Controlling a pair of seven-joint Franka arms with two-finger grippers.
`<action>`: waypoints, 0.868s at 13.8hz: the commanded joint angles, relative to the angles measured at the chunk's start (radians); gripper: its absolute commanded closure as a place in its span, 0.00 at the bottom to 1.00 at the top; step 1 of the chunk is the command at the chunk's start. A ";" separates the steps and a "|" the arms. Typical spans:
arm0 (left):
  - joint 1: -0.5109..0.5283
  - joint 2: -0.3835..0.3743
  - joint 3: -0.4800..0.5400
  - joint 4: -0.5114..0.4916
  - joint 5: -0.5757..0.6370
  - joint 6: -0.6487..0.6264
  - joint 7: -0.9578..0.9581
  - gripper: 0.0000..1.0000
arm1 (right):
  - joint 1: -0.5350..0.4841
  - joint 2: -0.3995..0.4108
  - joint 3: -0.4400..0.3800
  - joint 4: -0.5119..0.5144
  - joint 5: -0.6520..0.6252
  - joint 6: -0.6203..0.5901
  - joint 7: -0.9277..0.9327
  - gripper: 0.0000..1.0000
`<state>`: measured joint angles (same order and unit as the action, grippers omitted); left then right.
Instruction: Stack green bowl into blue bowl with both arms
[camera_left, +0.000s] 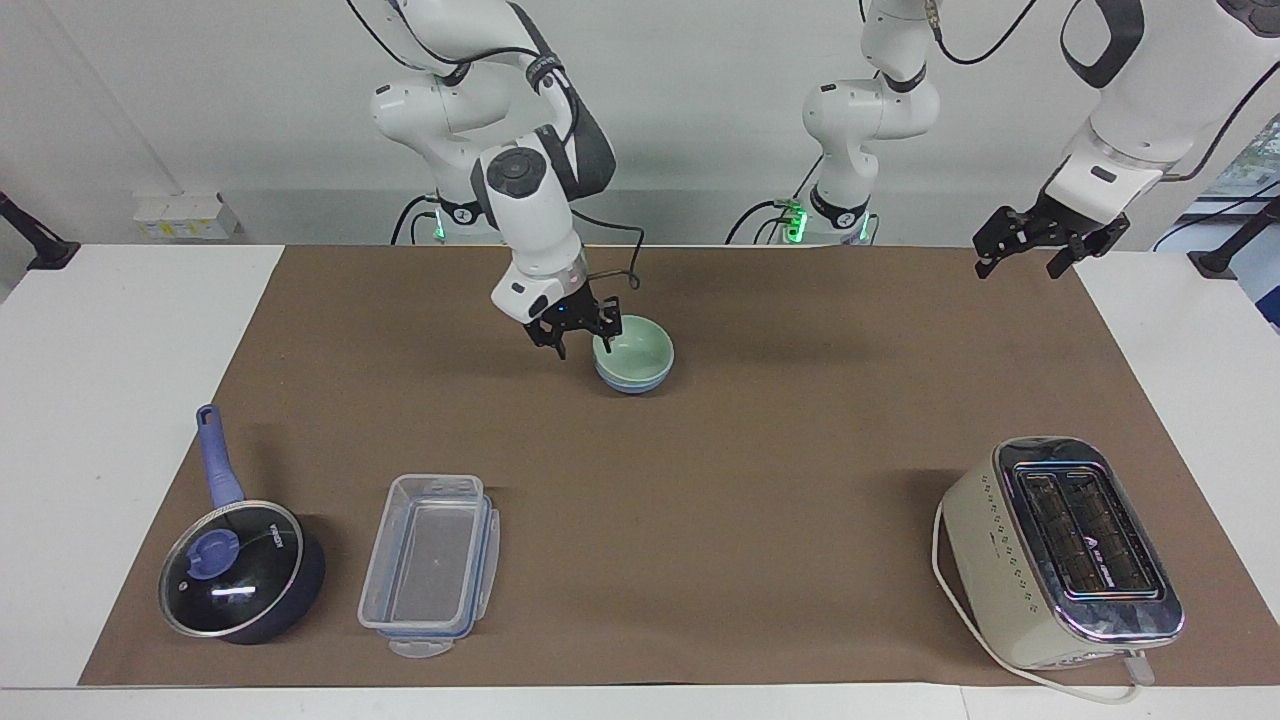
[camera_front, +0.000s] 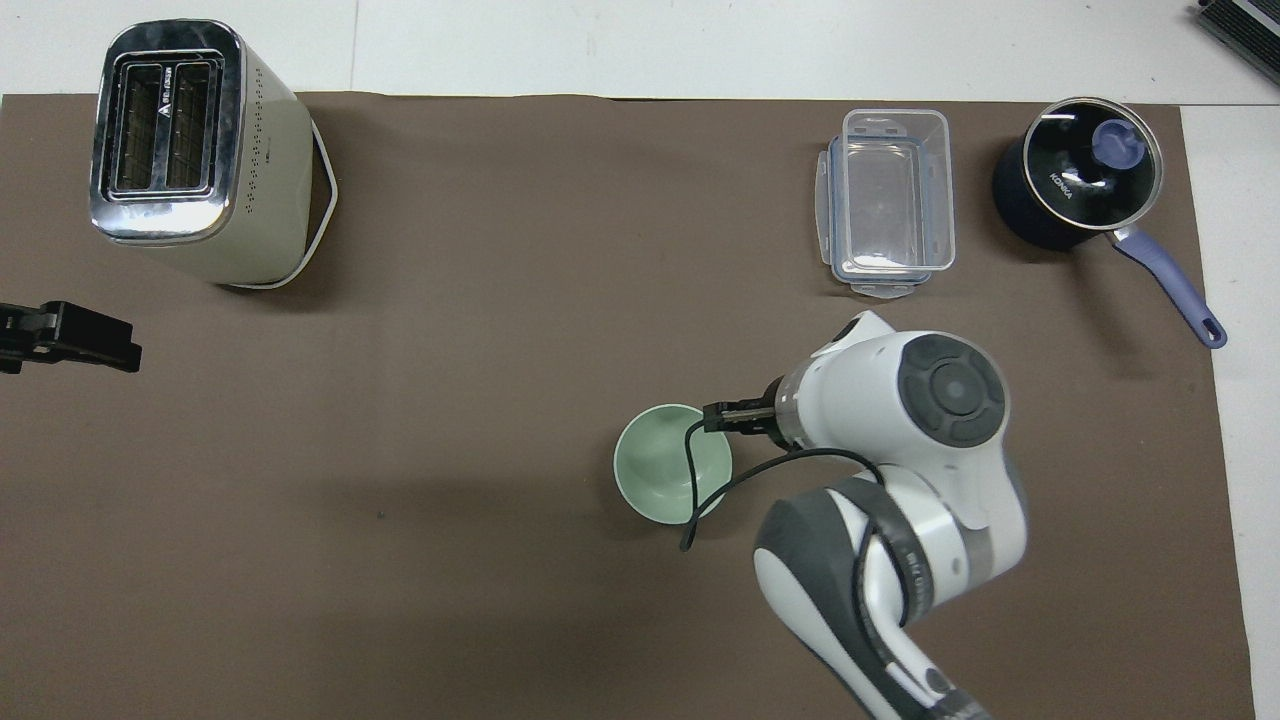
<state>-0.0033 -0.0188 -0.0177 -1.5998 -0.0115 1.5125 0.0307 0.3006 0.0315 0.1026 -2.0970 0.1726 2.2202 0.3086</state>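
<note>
The green bowl (camera_left: 636, 351) sits nested in the blue bowl (camera_left: 632, 382) on the brown mat, near the robots at mid-table. In the overhead view the green bowl (camera_front: 660, 478) hides the blue bowl. My right gripper (camera_left: 582, 341) is open and empty. It hangs just beside the green bowl's rim, toward the right arm's end, with one finger close to the rim. In the overhead view this gripper shows beside the right arm's wrist (camera_front: 900, 400). My left gripper (camera_left: 1025, 262) is open and empty. It waits raised over the left arm's end of the mat and also shows in the overhead view (camera_front: 70, 335).
A cream toaster (camera_left: 1060, 550) (camera_front: 190, 150) stands far from the robots at the left arm's end. A clear plastic container (camera_left: 430, 565) (camera_front: 890, 200) and a dark blue lidded saucepan (camera_left: 235, 570) (camera_front: 1080, 185) sit far from the robots at the right arm's end.
</note>
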 joint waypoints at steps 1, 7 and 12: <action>0.017 0.011 -0.008 0.027 -0.015 -0.028 0.001 0.00 | -0.118 -0.033 -0.004 0.078 -0.015 -0.088 -0.026 0.00; 0.017 0.011 -0.008 0.027 -0.015 -0.028 0.001 0.00 | -0.339 -0.032 -0.003 0.323 -0.151 -0.302 -0.089 0.00; 0.017 0.011 -0.008 0.027 -0.015 -0.028 0.001 0.00 | -0.397 -0.015 0.000 0.541 -0.217 -0.565 -0.089 0.00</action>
<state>-0.0033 -0.0188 -0.0177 -1.5997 -0.0115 1.5125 0.0307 -0.0871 -0.0137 0.0877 -1.6457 0.0073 1.7413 0.2275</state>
